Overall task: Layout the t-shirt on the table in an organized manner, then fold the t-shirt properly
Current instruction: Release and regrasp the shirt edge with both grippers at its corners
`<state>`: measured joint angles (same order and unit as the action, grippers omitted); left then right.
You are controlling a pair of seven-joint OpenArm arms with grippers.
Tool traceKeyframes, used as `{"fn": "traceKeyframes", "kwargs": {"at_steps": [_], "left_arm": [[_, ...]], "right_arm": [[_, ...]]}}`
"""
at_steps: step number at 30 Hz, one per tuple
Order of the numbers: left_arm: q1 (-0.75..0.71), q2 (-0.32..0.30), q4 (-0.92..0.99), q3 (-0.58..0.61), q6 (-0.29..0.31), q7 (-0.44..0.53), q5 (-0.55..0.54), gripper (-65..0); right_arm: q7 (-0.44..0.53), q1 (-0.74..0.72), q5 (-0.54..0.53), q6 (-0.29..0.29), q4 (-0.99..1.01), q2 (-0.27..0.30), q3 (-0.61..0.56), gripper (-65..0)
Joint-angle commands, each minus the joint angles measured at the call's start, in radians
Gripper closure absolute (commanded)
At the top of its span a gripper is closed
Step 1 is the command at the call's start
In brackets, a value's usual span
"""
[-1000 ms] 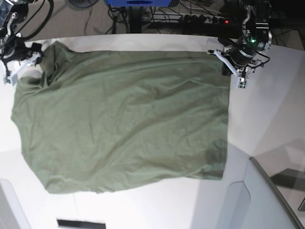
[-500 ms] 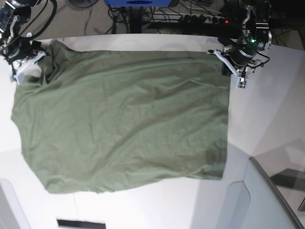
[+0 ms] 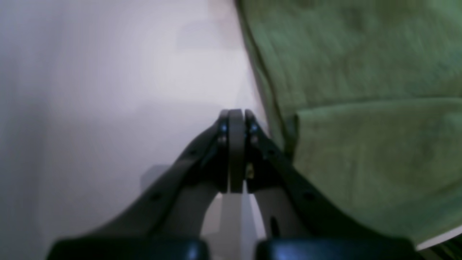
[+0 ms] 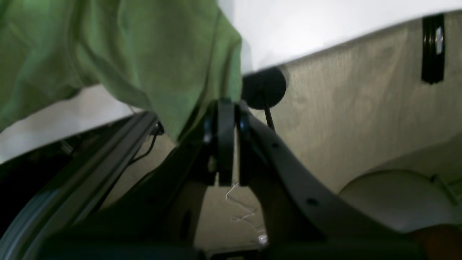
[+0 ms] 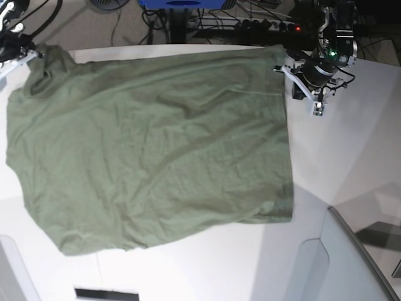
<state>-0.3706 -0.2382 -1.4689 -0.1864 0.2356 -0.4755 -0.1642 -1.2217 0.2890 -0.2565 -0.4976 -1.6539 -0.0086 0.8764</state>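
Both wrist views are blurred, and the base view cuts off most of the right gripper (image 5: 7, 55) at its 10 o'clock corner. The t-shirt (image 5: 156, 144) lies spread across the table (image 5: 351, 144), its far edge raised at one corner. In the right wrist view the right gripper's jaws are pressed together, a shirt corner pinched between them past the table edge. The left gripper (image 3: 236, 119) is fully closed, the shirt hem just beside it at 3 o'clock; no cloth shows between the tips.
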Motion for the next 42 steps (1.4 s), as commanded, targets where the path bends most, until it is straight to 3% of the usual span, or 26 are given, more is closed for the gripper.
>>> {"fn": "traceKeyframes", "kwargs": {"at_steps": [1,9,11,15,16,21,25,28,31,34,36,39,42], "left_arm": [[0.003,-0.01,-0.014,-0.005,0.001,0.016,-0.004,0.0],[0.005,-0.013,-0.013,-0.005,0.001,0.016,-0.004,0.0],[0.005,-0.013,-0.013,-0.006,0.001,0.018,-0.004,0.0],[0.008,-0.014,-0.013,-0.006,0.001,0.021,-0.004,0.0],[0.009,-0.014,-0.009,-0.006,0.001,0.021,-0.004,0.0],[0.064,-0.036,0.066,-0.008,0.001,0.024,-0.004,0.0],[0.106,-0.054,0.109,-0.008,0.001,0.024,-0.004,0.0],[0.149,-0.056,0.138,-0.008,0.001,0.024,-0.004,0.0],[0.167,-0.056,0.095,-0.008,0.001,0.018,-0.013,0.0],[0.143,-0.048,-0.031,-0.008,0.001,0.002,-0.015,0.0],[0.129,-0.042,-0.128,-0.008,0.006,-0.071,-0.019,0.0],[0.123,-0.023,-0.237,-0.006,0.008,-0.179,-0.085,0.0],[0.123,-0.019,-0.244,0.015,0.008,-0.21,-0.156,0.0]], "right_arm": [[-0.007,0.008,-0.002,-0.003,-0.018,-0.009,0.008,-0.6],[-0.089,-0.006,-0.002,-0.005,-0.022,-0.067,0.008,-1.4],[-0.125,-0.012,-0.002,-0.005,-0.024,-0.067,0.008,-7.1],[-0.165,-0.007,-0.004,-0.005,-0.119,-0.067,0.014,-29.1],[-0.162,-0.004,-0.004,-0.005,-0.164,-0.069,0.014,-30.9],[-0.129,-0.063,-0.002,-0.006,-0.256,-0.035,-0.001,-26.0],[-0.06,-0.135,-0.002,-0.006,-0.173,0.028,-0.161,-22.4],[-0.011,-0.199,-0.002,-0.006,-0.058,0.069,-0.296,-14.0],[0.004,-0.25,-0.002,-0.006,0.024,0.074,-0.352,-4.5],[0.009,-0.254,-0.002,-0.006,0.033,0.069,-0.363,-3.8],[0.009,-0.254,-0.002,-0.006,0.034,0.068,-0.363,-3.8],[0.01,-0.251,0.0,-0.006,0.036,0.072,-0.357,-3.6],[0.01,-0.25,0.003,-0.006,0.036,0.077,-0.356,-3.6]]}}
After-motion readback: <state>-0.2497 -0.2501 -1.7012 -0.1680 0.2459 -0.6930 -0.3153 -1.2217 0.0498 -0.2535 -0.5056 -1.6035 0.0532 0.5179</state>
